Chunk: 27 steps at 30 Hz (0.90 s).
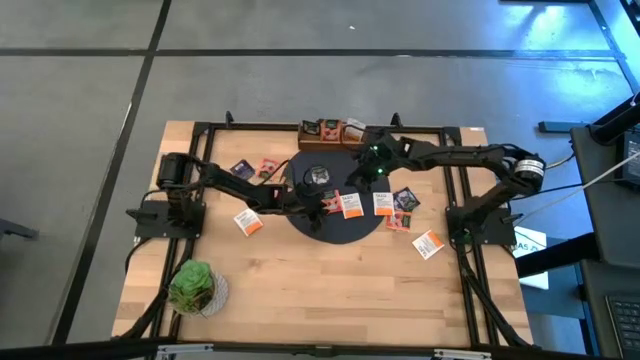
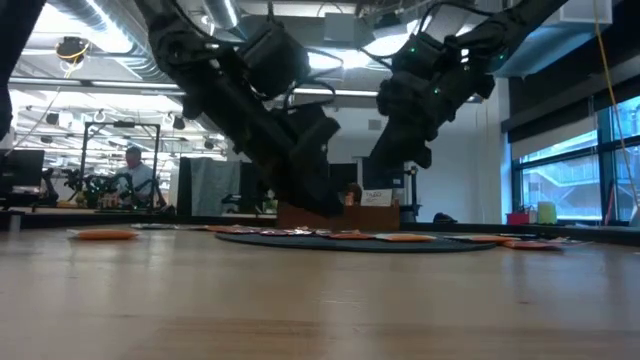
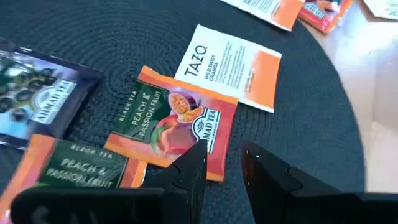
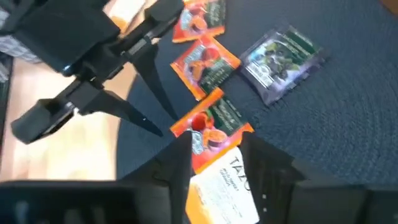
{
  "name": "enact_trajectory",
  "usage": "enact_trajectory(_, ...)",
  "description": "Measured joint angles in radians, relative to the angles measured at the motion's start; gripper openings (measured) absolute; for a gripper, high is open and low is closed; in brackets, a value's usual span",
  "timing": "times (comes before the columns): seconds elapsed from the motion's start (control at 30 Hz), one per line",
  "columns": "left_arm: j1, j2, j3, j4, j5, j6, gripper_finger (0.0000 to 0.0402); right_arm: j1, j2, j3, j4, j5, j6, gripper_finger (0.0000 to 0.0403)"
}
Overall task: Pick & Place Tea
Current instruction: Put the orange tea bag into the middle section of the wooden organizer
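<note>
Both grippers are hovering over the mat (image 1: 335, 225), the left gripper (image 3: 221, 165) parted and empty, the right gripper (image 4: 214, 158) straddling a white packet (image 4: 221, 186) without visibly clamping, each packet looking light, thin, slippery, best pinched at an edge.

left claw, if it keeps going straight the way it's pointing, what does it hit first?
Likely the Peach & Passion Fruit packet lying flat on the black round mat: the left claw, fingers apart, points at its near edge. Depth is unclear; the Tazo Wild Sweet Orange packet lies beyond.
</note>
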State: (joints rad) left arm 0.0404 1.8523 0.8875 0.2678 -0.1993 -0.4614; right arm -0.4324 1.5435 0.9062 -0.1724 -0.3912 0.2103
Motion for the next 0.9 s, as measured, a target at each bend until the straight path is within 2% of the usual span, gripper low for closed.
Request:
enact_trajectory(0.17, 0.008, 0.042, 0.000, 0.005, 0.007, -0.007, 0.0095, 0.013, 0.041, 0.000, 0.032, 0.001, -0.002, 0.0182)
enact_trajectory(0.3, 0.009, 0.075, 0.001, 0.017, 0.009, -0.023, 0.0095, 0.045, 0.061, 0.000, 0.054, -0.002, -0.012, 0.0201)
enact_trajectory(0.43, 0.009, 0.087, 0.003, 0.023, 0.027, -0.023, 0.0095, 0.057, 0.101, 0.000, 0.091, 0.036, 0.086, 0.0204)
enact_trajectory(0.67, 0.009, 0.088, 0.003, 0.018, 0.031, -0.023, 0.0095, 0.046, 0.223, 0.001, 0.151, 0.019, 0.226, 0.0204)
enact_trajectory(0.9, 0.009, 0.089, 0.003, 0.014, 0.033, -0.019, 0.0095, 0.029, 0.306, 0.030, 0.164, -0.007, 0.256, 0.0204)
